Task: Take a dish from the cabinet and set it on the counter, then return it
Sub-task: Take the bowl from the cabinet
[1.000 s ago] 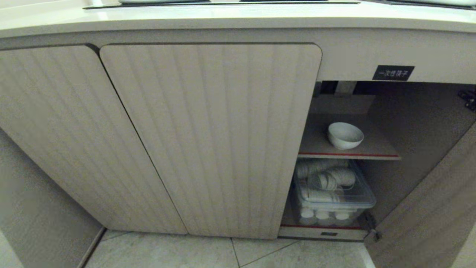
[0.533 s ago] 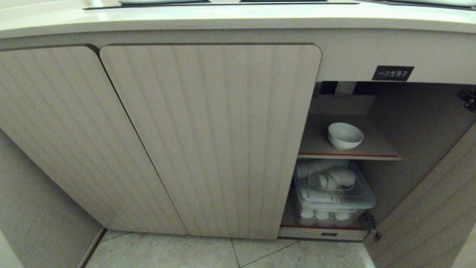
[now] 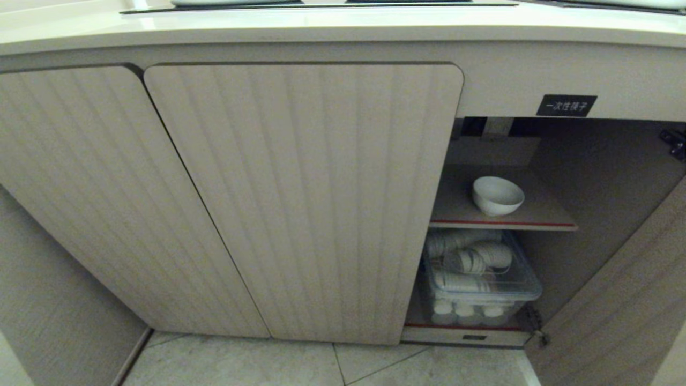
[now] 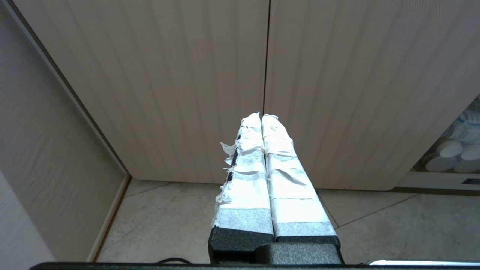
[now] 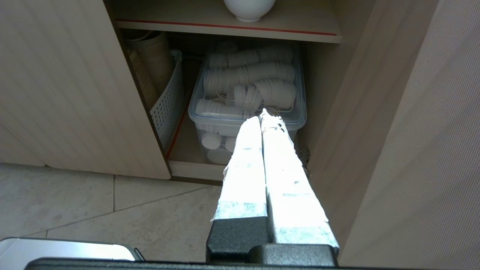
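The dish, a small white bowl, stands upright on the upper red-edged shelf of the cabinet, whose right compartment is open. Only the bowl's underside shows in the right wrist view. The counter runs along the top of the head view. My right gripper is shut and empty, low in front of the open compartment. My left gripper is shut and empty, facing the closed ribbed doors. Neither arm shows in the head view.
A clear bin of stacked white cups fills the lower shelf, with a perforated basket beside it. The open door stands at the right. A black label sits above the opening. Tiled floor lies below.
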`<state>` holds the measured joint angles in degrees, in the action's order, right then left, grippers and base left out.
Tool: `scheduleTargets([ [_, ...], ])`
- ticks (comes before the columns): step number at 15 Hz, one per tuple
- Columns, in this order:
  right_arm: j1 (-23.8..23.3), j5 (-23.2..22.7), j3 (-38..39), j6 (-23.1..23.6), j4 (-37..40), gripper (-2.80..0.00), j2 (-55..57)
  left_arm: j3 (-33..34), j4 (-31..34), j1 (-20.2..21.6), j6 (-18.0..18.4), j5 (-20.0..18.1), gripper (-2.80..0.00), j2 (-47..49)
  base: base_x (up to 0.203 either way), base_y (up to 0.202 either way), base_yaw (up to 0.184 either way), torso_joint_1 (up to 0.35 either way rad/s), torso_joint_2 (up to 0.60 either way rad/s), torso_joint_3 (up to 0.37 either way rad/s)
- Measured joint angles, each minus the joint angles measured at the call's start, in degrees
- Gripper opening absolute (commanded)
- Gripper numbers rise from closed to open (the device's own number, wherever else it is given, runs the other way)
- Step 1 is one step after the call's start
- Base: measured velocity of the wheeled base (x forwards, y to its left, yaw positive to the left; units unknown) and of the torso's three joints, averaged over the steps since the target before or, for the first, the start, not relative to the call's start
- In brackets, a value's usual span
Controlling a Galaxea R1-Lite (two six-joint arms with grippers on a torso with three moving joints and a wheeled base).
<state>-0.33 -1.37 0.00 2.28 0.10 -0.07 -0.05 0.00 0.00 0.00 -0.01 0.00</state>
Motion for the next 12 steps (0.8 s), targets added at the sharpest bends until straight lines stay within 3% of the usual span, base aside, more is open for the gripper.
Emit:
scheduleTargets([
  [7,0.0,0.0,0.0,-0.2,0.0,-2.80,0.0,0.0,0.0,0.0,0.0,0.0,-2.80,0.0,0.000,0.000,0.000,0.000,0.00,0.000],
  [12,-0.1,0.0,0.0,-0.2,-0.1,-2.80,0.0,0.0,0.0,0.0,0.0,0.0,-2.80,0.0,-0.005,-0.001,-0.115,0.002,0.00,0.002],
])
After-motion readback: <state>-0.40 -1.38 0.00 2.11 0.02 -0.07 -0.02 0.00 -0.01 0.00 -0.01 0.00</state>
